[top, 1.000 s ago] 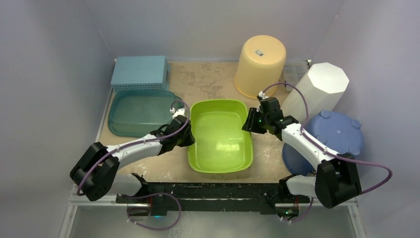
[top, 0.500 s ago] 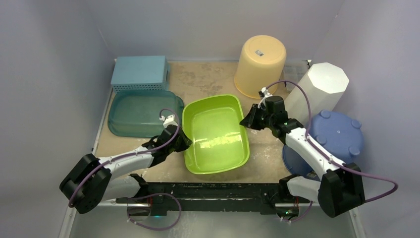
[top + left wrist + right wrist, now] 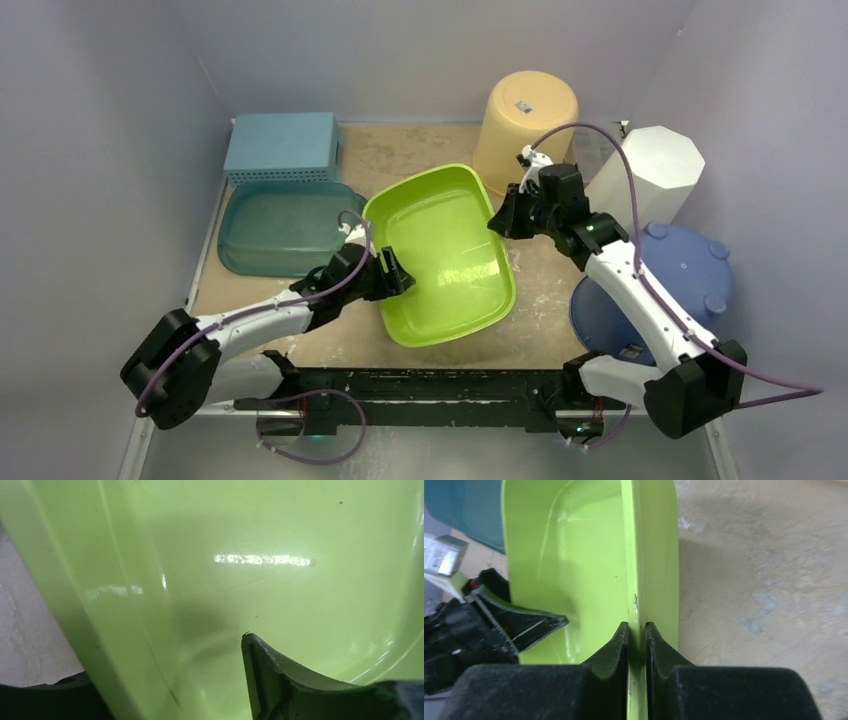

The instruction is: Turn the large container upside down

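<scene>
from above, the green tub (image 3: pixel 440 255) sits in the middle of the desk (image 3: pixel 400 160), skewed at an angle and tipped up on its right side, its hollow facing up and a little toward the left arm. the right tool (image 3: pixel 502 222) is at the tub's far right rim, by its corner, and the left tool (image 3: pixel 392 272) reaches over the near left rim. around them stand a teal tub (image 3: pixel 280 230) on the left, touching or just beside the green one, a blue basket (image 3: pixel 280 145) turned over behind it, a yellow bucket (image 3: pixel 525 120) turned over at the back, a white bin (image 3: pixel 650 175) on the right, and a round blue lid (image 3: pixel 670 275) in front of that. from the left wrist, nearly everything is glossy green: the tub's wall runs up the left side, and one dark finger (image 3: pixel 290 685) is inside the tub, apart from the wall, while the other is only a dark shape low on the outside. so this tool stands open astride the rim, gripping nothing. from the right wrist, the two fingers (image 3: pixel 614 645) are pressed tight on either side of the thin rim, so this tool is closed on the tub. the rim runs straight up between them, the hollow to the left, the sandy desk to the right, and the left tool shows black at the far side of the hollow.
</scene>
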Robot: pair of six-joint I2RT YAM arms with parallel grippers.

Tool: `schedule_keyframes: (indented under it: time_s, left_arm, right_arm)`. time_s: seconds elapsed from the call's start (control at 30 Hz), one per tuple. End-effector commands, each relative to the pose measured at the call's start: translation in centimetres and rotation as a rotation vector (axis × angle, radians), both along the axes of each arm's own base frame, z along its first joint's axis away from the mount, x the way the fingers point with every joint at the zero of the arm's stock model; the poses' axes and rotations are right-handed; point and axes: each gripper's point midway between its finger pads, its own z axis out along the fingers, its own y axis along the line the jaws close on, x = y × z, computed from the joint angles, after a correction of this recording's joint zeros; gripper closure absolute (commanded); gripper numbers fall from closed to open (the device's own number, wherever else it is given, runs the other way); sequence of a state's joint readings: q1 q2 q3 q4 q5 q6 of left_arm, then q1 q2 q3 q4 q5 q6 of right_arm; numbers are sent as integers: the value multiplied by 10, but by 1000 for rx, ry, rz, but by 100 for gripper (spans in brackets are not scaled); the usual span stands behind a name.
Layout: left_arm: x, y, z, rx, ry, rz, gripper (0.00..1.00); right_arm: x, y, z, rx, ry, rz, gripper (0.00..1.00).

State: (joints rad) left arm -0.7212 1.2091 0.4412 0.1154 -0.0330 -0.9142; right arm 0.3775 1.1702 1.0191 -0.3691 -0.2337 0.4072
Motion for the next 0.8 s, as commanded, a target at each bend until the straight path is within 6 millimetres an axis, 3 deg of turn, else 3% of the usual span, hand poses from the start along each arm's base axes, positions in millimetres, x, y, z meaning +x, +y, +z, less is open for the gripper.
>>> schedule_keyframes:
  time_s: [0.0, 0.13, 0.23, 0.4, 0.53, 0.77]
  left_arm:
    - [14, -21, 67, -97, -144, -60, 35]
    - [19, -8, 92, -47, -191, -29, 23]
    - [18, 2, 104, -18, -203, -9, 15]
    - [14, 19, 120, 2, -232, 42, 10]
    - [12, 41, 125, 44, -232, 125, 8]
    - [7, 82, 131, 174, -207, 261, 5]
  right_arm:
    - [13, -21, 57, -111, -165, -74, 100]
    - [24, -46, 74, -269, -247, -195, 100]
    - [27, -51, 89, -349, -317, -256, 100]
    - [30, -54, 100, -466, -374, -285, 100]
    - [28, -52, 120, -540, -466, -302, 100]
    - [25, -44, 145, -720, -692, -198, 100]
